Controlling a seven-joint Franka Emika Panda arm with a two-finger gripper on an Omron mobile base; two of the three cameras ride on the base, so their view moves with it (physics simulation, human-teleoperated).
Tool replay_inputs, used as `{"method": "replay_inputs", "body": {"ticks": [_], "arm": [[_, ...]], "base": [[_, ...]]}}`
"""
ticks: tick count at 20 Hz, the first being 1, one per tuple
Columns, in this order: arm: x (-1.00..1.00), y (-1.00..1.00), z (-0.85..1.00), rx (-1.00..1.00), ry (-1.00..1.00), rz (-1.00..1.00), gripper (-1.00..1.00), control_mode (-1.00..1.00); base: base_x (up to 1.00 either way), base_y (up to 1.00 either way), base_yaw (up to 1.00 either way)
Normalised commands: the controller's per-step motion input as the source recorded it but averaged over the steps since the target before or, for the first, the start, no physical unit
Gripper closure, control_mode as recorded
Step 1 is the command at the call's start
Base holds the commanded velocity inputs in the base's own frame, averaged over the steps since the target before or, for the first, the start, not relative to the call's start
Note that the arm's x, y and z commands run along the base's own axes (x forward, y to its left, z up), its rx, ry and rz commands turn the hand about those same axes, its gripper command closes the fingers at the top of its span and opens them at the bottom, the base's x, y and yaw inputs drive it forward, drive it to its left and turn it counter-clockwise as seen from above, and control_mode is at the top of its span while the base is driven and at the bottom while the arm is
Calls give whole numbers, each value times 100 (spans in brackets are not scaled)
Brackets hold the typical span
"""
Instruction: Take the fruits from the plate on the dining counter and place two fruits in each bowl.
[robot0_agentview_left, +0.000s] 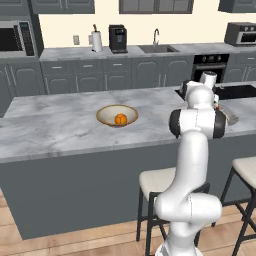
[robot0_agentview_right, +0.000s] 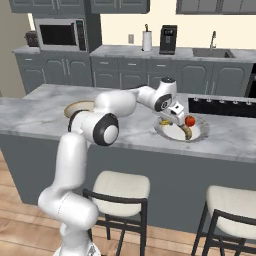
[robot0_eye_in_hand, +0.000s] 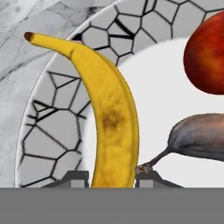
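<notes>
So the big marble surface (robot0_agentview_left: 55, 125) runs across the middle of both base views, grey-veined white top on a dark base, with stools (robot0_agentview_right: 119, 189) tucked in along its near side at the bottom of the frame. Behind it, along the top of the frame, there's the wall counter with a sink (robot0_agentview_left: 157, 48), a coffee machine (robot0_agentview_left: 118, 38), a paper towel roll (robot0_agentview_left: 96, 41) and a microwave (robot0_agentview_right: 59, 34).

The white arm (robot0_agentview_right: 95, 127) comes up from the lower left of the right base view and stretches over to the plate (robot0_agentview_right: 200, 134), which sits right of centre on the surface. In the left base view the arm's own body covers most of that spot at the right of the frame.

One tan bowl (robot0_agentview_left: 107, 114) sits in the middle of the left base view with an orange (robot0_agentview_left: 120, 119) inside it. The same bowl (robot0_agentview_right: 76, 107) peeks out behind the arm at the left of the right base view.

On the plate, hand view: a yellow banana (robot0_eye_in_hand: 107, 113) curves from the upper left down to the bottom centre, lying partly over the grey cracked-pattern rim. A red apple (robot0_eye_in_hand: 205, 59) is at the upper right, and a dark greyish stemmed fruit (robot0_eye_in_hand: 199, 138) lies at the right, its stem reaching toward the banana.

The tool (robot0_eye_in_hand: 113, 179) is down at the plate with a fingertip on either side of the banana's lower end. Can't tell if it's actually clamped on or just straddling it.
</notes>
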Motion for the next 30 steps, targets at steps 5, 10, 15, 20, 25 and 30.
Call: {"method": "replay_inputs", "body": {"ticks": [5,10,15,20,25,30], "arm": [[-55,6,69,0,-6,0,100,-100],[-45,38,78,0,-5,1,100,-100],[-22,73,58,0,-2,4,100,-100],[-21,98,37,0,0,14,100,-100],[-26,100,9,0,1,17,100,-100],[-23,100,4,0,3,22,100,-100]], "base": [[0,0,0],[0,0,0],[0,0,0],[0,0,0],[0,0,0],[0,0,0]]}}
